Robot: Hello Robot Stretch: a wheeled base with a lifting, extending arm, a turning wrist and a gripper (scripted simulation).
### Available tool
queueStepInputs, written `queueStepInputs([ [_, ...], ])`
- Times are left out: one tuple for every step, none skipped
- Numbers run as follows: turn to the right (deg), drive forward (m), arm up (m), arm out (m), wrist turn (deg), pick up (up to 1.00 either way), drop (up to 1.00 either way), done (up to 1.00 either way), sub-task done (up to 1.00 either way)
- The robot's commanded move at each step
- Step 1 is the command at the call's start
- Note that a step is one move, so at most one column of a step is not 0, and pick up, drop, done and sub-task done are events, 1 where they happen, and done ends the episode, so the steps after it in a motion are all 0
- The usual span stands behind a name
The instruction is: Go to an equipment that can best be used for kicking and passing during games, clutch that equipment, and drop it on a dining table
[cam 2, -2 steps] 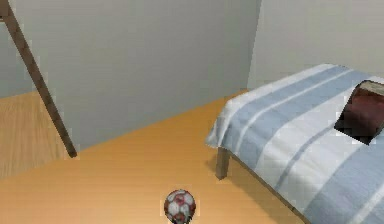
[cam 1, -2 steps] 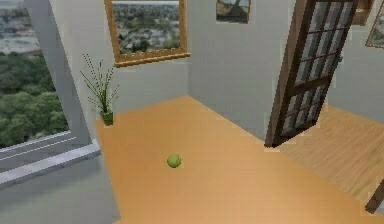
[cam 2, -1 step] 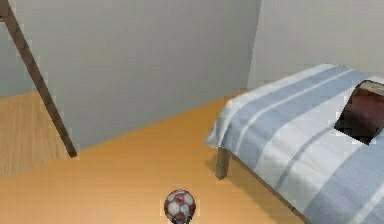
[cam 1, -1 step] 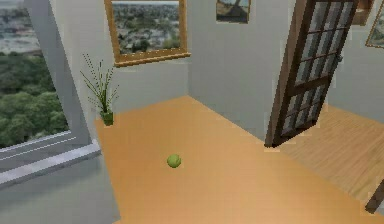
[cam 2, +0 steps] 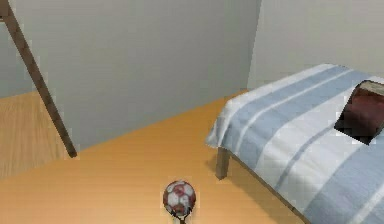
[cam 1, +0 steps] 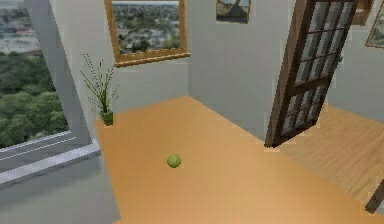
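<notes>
An orange wooden floor [cam 1: 230, 150] runs through the room between pale walls. In the arm side view a bed [cam 2: 290, 120] under a blue-and-white striped cover takes up the right, with a dark reddish-brown thing [cam 2: 362, 112] lying on it near the edge of the picture and a wooden bed leg [cam 2: 222, 163] at its near corner. In the forward view a big window [cam 1: 30, 80] at the left looks out on trees, and a second, wood-framed window [cam 1: 148, 28] sits in the far wall. At the right a dark door [cam 1: 310, 65] with glass panes stands ajar before a paler wooden floor. A wall picture [cam 1: 233, 10] hangs between window and door. A potted plant [cam 1: 101, 90] with thin leaves stands in the corner, and a small green ball [cam 1: 174, 160] lies alone on the floor, well apart from it. The football [cam 2: 179, 198] is held in the claw at the bottom of the arm side view, near the bed leg but apart from it, with bare floor around it. It is round and whitish with dark red and black patches.
</notes>
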Motion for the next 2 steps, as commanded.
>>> queueStepInputs([
  [0.0, 0.00, 0.50, 0.00, 0.0, 0.00, 0.00, 0.00, 0.00],
  [0.0, 0.00, 0.40, 0.00, 0.0, 0.00, 0.00, 0.00, 0.00],
])
